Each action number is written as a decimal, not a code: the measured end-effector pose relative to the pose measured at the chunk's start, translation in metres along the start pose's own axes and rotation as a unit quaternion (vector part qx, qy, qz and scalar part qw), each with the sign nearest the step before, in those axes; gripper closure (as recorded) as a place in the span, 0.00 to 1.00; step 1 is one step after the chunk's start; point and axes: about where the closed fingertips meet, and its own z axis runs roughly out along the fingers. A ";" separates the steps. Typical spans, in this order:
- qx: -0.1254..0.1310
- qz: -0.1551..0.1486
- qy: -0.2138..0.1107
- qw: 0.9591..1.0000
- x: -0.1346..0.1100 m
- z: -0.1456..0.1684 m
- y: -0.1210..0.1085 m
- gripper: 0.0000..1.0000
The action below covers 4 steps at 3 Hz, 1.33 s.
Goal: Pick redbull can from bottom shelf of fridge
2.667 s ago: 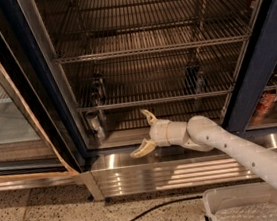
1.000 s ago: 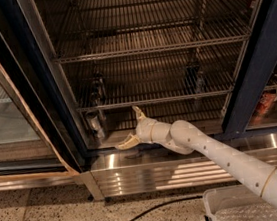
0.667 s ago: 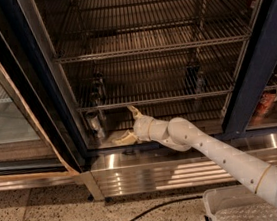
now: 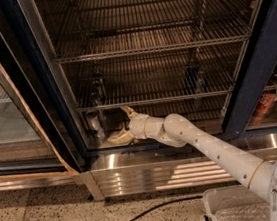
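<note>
The fridge (image 4: pixel 33 70) stands open, with wire racks above and a louvred steel base. The redbull can (image 4: pixel 94 124), slim and silvery, stands upright at the far left of the bottom shelf (image 4: pixel 205 124), close to the left frame. My gripper (image 4: pixel 122 125) is inside the fridge just above that shelf, a little right of the can. It is open, with one cream finger (image 4: pixel 128 112) raised and the other finger (image 4: pixel 119 137) lying low near the shelf's front edge. It holds nothing and stands apart from the can.
The open glass door (image 4: pixel 3 114) hangs at the left. The dark right door frame (image 4: pixel 253 63) slants down, with cans (image 4: pixel 264 103) behind the glass beyond it. A black cable (image 4: pixel 141 214) lies on the speckled floor. A white bin (image 4: pixel 231 212) sits at bottom right.
My gripper has moved left along the bottom shelf, closer to the redbull can, and stayed open. The can has not moved.
</note>
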 end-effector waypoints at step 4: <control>-0.059 0.008 -0.024 0.998 -0.001 0.048 0.001 0.33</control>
